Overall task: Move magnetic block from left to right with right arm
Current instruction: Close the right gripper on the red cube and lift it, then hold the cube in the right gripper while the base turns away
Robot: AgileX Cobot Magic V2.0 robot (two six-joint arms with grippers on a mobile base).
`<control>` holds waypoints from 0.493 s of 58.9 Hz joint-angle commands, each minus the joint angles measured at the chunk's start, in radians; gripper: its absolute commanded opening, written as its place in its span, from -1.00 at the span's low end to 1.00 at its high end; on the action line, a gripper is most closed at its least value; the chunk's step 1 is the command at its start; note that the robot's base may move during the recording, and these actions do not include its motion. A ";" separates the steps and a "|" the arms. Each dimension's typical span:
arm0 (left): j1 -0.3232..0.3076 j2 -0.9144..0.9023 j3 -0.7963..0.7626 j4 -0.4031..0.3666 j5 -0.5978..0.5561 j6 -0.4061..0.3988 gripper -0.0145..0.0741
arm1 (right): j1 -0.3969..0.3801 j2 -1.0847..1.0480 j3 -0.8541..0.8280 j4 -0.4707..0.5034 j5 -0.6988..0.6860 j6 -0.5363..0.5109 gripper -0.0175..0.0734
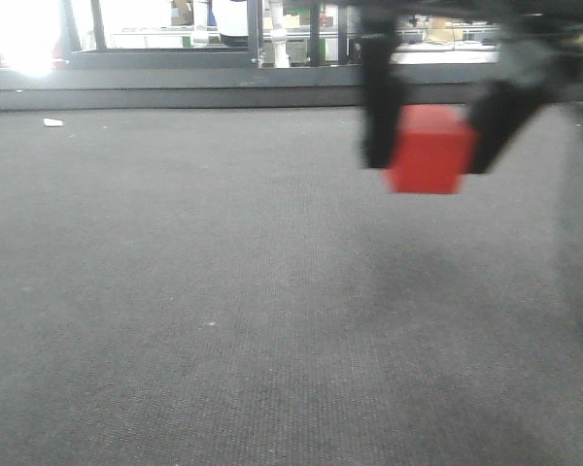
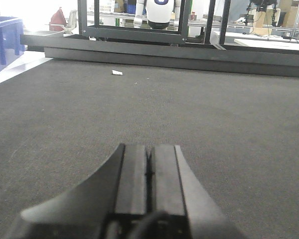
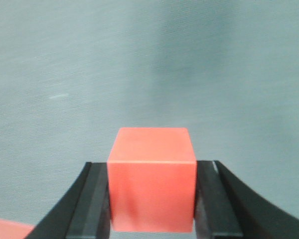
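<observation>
Carry phase, by my read: right gripper (image 1: pixel 429 160) is clamped on magnetic block (image 1: pixel 426 150), one finger per side face. Block looks lifted off grey mat (image 1: pixel 223 320), faint shadow under it. Ref pt = white scrap (image 1: pixel 52 122) near mat's far edge: block hangs well right of scrap.

Right wrist view agrees: block sits square between both fingers (image 3: pixel 97 199), no visible tilt.

Next move, IMO: you go further right, away from scrap, then lower till bottom face meets mat before release. Dropping from height risks bounce/roll.

Right arm hangs from above, fingers down, upper links out of frame.

Left gripper (image 2: pixel 148 169) is closed on nothing, high over mat, scrap far ahead.
</observation>
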 commanded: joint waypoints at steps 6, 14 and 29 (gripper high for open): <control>-0.004 -0.005 0.009 0.000 -0.088 -0.004 -0.94 | -0.138 -0.221 0.147 0.055 -0.164 -0.200 0.06; -0.004 -0.005 0.009 0.000 -0.088 -0.004 -0.94 | -0.262 -0.346 0.266 0.112 -0.249 -0.397 0.06; -0.004 -0.005 0.009 0.000 -0.088 -0.004 -0.94 | -0.499 -0.573 0.445 0.161 -0.463 -0.622 0.06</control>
